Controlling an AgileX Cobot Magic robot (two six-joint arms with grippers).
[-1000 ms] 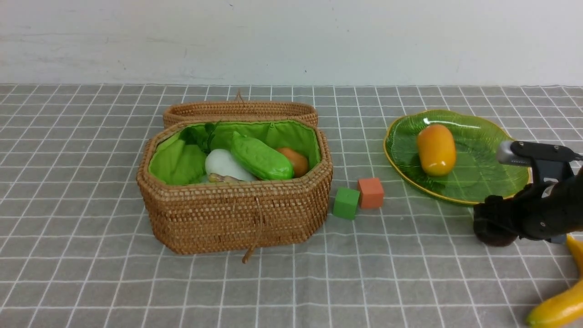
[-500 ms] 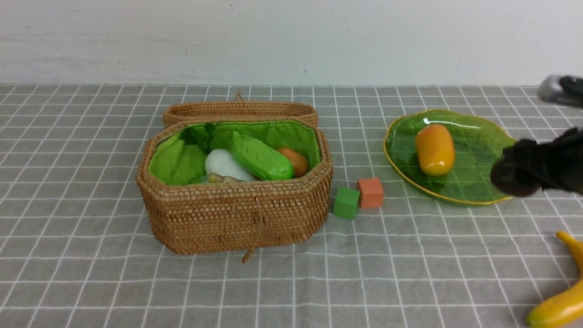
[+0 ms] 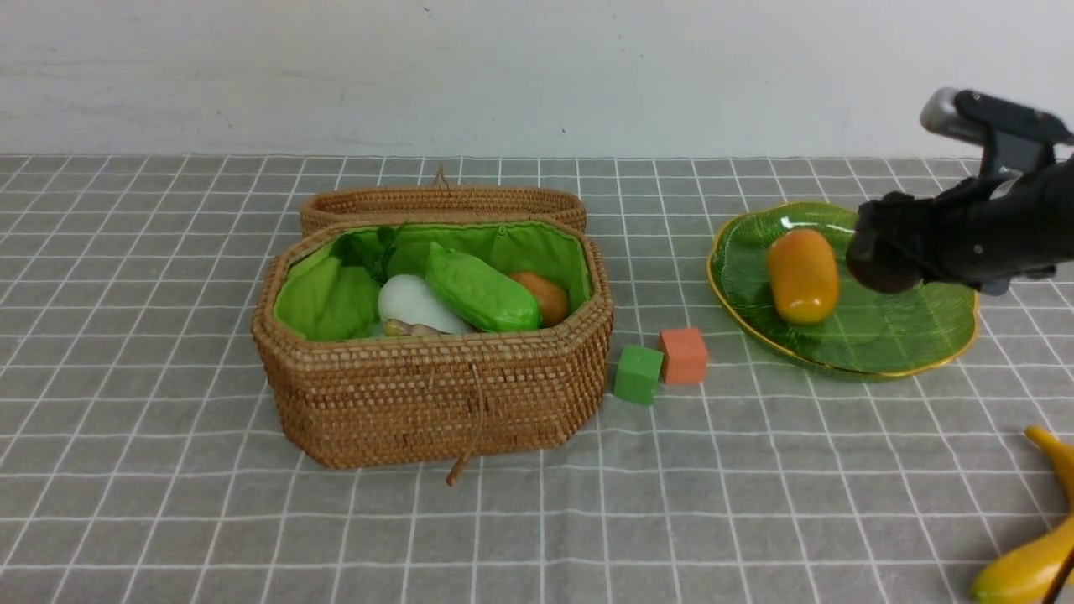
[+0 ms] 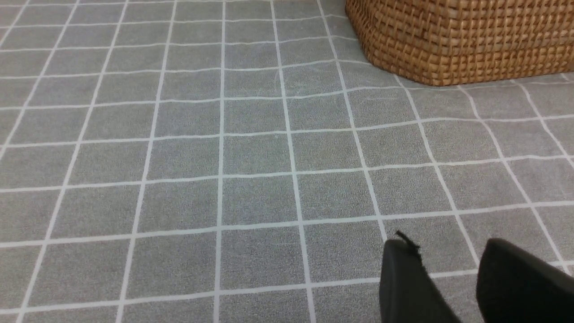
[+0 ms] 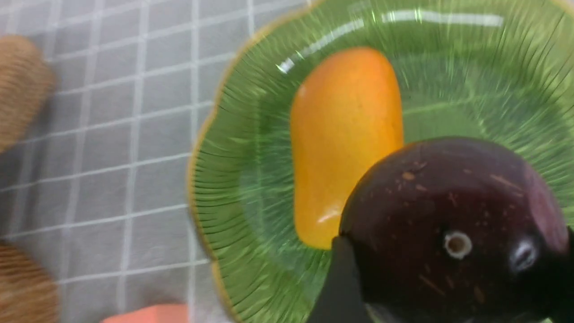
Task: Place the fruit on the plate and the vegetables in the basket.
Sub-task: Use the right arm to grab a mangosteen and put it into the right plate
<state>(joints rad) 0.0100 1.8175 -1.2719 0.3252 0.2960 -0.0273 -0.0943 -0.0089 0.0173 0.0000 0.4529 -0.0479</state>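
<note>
While the grey checked tablecloth (image 3: pixel 537 520) spreads under everything, the largest thing on it is the woven rattan basket (image 3: pixel 436 403), standing left of centre with its hinged lid (image 3: pixel 442 203) thrown back behind it and its bright green lining showing. Inside lie the light green pointed gourd (image 3: pixel 480 289), the white radish (image 3: pixel 417 308) just beside it, and the brown-orange potato (image 3: pixel 544 296) at the gourd's far end; an eggplant cannot be made out. To the right, well apart from the basket, sits the translucent green leaf-patterned plate (image 3: pixel 914 335) with its gold rim, and on it rests the orange-yellow mango (image 3: pixel 803 274). The right gripper (image 3: pixel 877 264) hangs above the plate, near the mango, its jaws clamped around the round dark purple fruit (image 5: pixel 453 229), which the right wrist view shows held over the ribbed glass and not touching it. The yellow banana (image 3: pixel 1036 554) lies at the near right corner of the cloth, off the plate. Between basket and plate stand a green cube (image 3: pixel 638 374) and an orange cube (image 3: pixel 683 355), touching. The left gripper (image 4: pixel 448 278) shows only in its wrist view, low over bare cloth near the basket's corner, its two black fingers (image 4: pixel 406 282) standing a little apart and holding nothing.
</note>
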